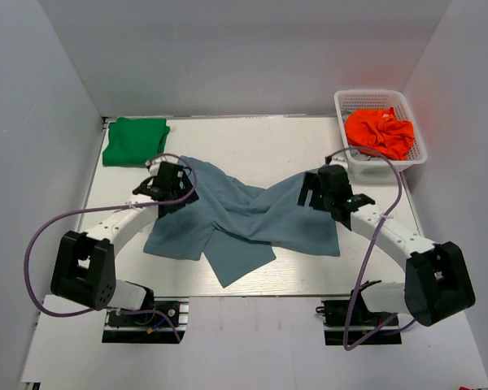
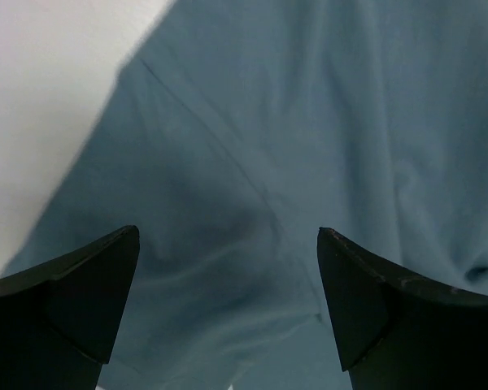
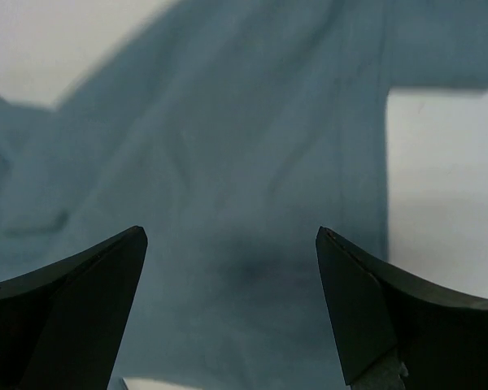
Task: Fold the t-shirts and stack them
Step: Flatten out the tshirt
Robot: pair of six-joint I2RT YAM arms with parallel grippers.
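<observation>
Left gripper [image 1: 169,191] and right gripper [image 1: 325,195], jaws wide and empty, above the twisted slate-blue t-shirt [image 1: 244,223] at frame centre, green t-shirt [image 1: 134,140] folded at upper left; a pinch on crossed layers would likely drag both and skew the fold

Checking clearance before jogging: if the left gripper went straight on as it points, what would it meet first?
The soft slate-blue cloth t-shirt, spread under the left gripper and filling the gap between its open fingers; how near is unclear.
</observation>
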